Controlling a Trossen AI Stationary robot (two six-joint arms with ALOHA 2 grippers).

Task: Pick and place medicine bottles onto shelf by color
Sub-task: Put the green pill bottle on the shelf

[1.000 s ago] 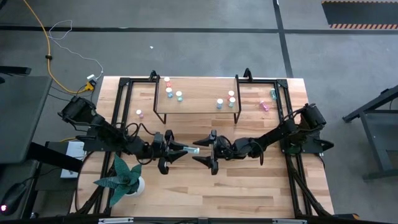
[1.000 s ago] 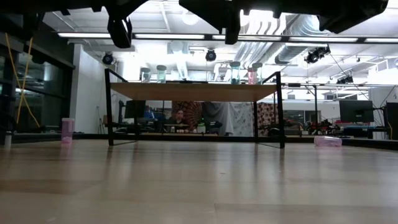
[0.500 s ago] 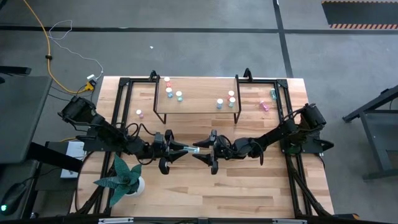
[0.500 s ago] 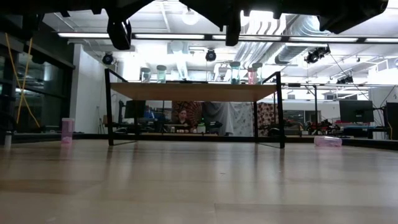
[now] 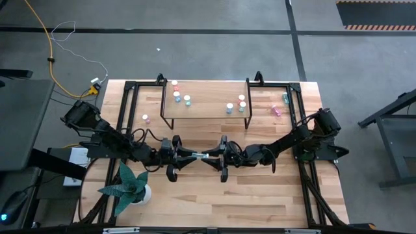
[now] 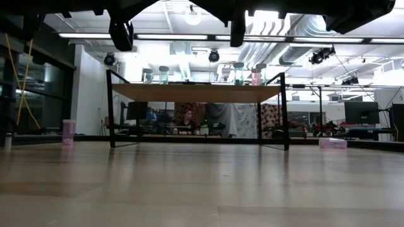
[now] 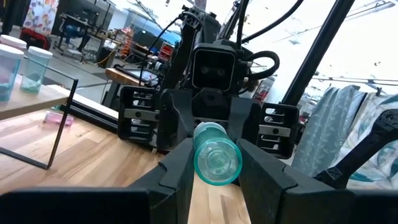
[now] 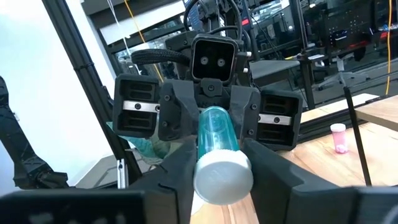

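Observation:
A teal medicine bottle [image 5: 203,155] with a white cap hangs level above the middle of the table, between my two grippers. My left gripper [image 5: 194,155] is shut on it from the left, and my right gripper [image 5: 212,156] is shut on it from the right. The bottle's teal base [image 7: 216,160] faces the left wrist camera and its cap [image 8: 224,177] faces the right wrist camera. The shelf [image 5: 205,112] stands at the far middle on thin black legs, with several bottles on its top. My left gripper pinches the bottle's base end [image 7: 202,163] between its two fingers. The fingers come level from the table's left and lie along the bottle. The bottle is level and clear of the table. My right gripper pinches the bottle's cap end [image 8: 204,177] between its two fingers. These fingers come level from the table's right, also along the bottle. The bottle spans the gap between both grippers.
A pink bottle [image 5: 145,117] stands on the table left of the shelf. A pink bottle [image 5: 276,110] and a teal one [image 5: 285,97] lie right of it. A white pot with a green plant [image 5: 133,188] stands near the front left corner.
My right gripper has shut from wide open onto the cap end of the teal bottle. The bottle has stayed level in the left gripper's hold.

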